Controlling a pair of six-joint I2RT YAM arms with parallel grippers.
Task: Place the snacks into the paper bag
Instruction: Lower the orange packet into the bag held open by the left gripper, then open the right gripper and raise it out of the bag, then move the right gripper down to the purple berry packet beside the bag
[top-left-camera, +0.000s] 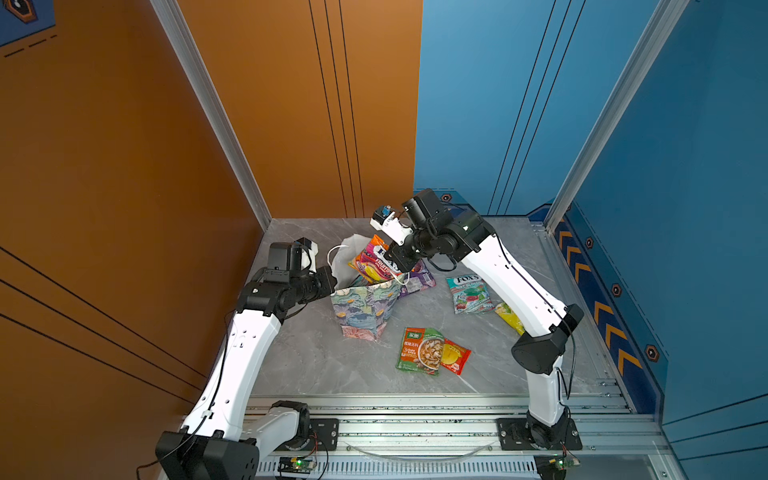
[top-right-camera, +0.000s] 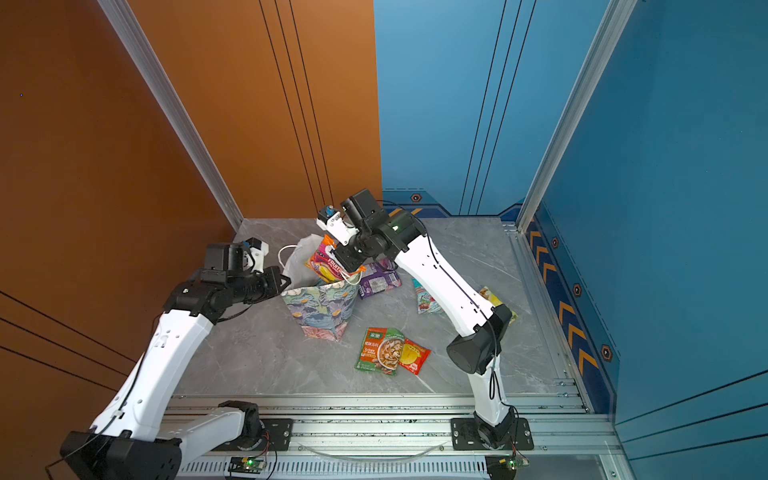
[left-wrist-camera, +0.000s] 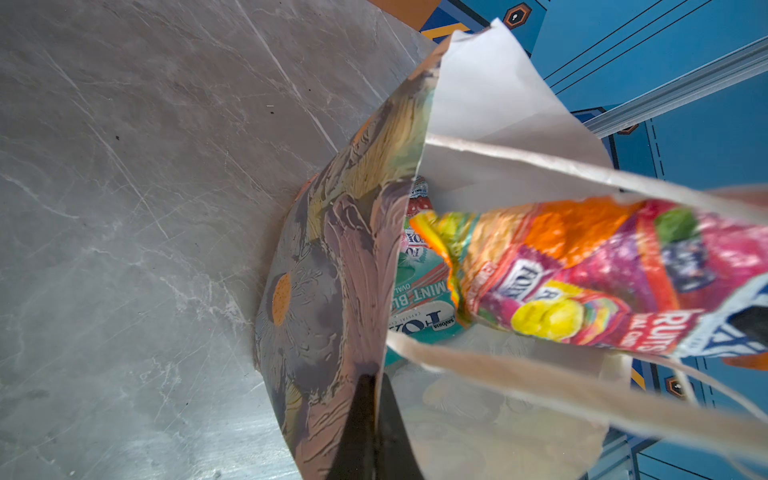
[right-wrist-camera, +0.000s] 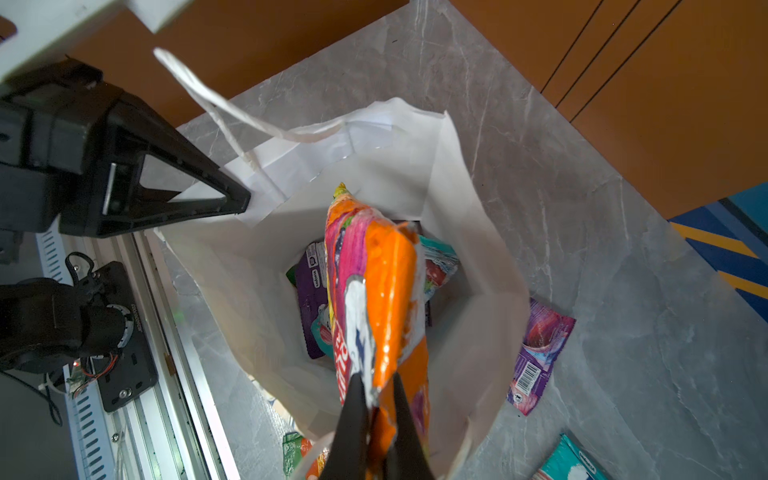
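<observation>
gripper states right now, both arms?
Left gripper: shut on the paper bag rim.
Right gripper: shut on the orange FOX'S packet, at the bag's mouth.

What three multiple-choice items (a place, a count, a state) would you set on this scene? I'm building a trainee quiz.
1. Where is the orange packet relative to the paper bag? A beside it; B hanging in its mouth; C under it.
2. How many packets lie on the table outside the bag? A two; B eight; C five.
3. The left gripper is: A shut on the bag's rim; B open; C holding a packet.
B: the right gripper holds it there. C: purple, teal, yellow-green, green-orange, red. A: its jaws pinch the rim.
</observation>
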